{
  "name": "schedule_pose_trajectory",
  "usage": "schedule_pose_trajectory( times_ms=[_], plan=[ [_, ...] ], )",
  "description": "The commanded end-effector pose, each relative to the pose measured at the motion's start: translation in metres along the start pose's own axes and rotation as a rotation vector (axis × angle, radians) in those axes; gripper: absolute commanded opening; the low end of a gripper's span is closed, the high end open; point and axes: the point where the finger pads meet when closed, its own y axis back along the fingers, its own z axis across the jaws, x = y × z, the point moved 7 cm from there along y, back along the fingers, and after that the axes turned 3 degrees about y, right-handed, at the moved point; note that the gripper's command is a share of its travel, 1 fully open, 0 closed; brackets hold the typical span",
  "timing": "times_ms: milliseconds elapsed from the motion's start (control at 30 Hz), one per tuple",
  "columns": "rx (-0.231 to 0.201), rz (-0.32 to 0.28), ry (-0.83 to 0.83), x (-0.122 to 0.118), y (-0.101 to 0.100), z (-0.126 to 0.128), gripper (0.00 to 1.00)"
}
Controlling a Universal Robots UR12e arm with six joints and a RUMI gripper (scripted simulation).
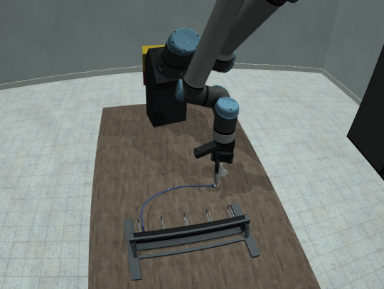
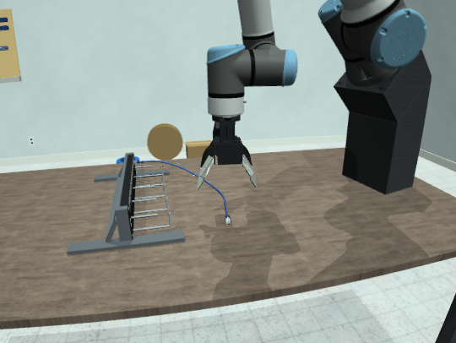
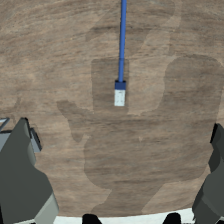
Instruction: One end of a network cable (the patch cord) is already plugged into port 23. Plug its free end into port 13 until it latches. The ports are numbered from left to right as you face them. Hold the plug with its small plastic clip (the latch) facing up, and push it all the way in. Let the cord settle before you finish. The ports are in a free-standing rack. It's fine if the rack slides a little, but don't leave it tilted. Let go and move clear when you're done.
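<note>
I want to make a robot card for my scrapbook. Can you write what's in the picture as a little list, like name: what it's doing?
gripper: open, empty, pointing down above the plug
plug: white, lying on the table, not held
cord: blue, curving from the rack to the plug
rack: standing upright
table: brown wood
job so far: plug not picked up yet

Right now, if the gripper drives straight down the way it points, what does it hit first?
Probably the free plug: the open gripper points down with the plug roughly between its fingers. Depth is unclear, so it may meet bare table first.
</note>
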Motion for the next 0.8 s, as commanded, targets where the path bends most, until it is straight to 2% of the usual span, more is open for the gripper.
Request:
schedule_pose_trajectory(
  times_ms=[0,133,167,767],
  plan=[
    [0.003,0.001,0.001,-0.0006,-0.0001,0.0005,1.00],
    [0.003,0.002,0.001,-0.0007,-0.0001,0.0006,1.00],
    [0.003,0.002,0.001,-0.0007,-0.0001,0.0006,0.00],
    [0.003,0.002,0.001,-0.0007,-0.0001,0.0006,0.00]
  ],
)
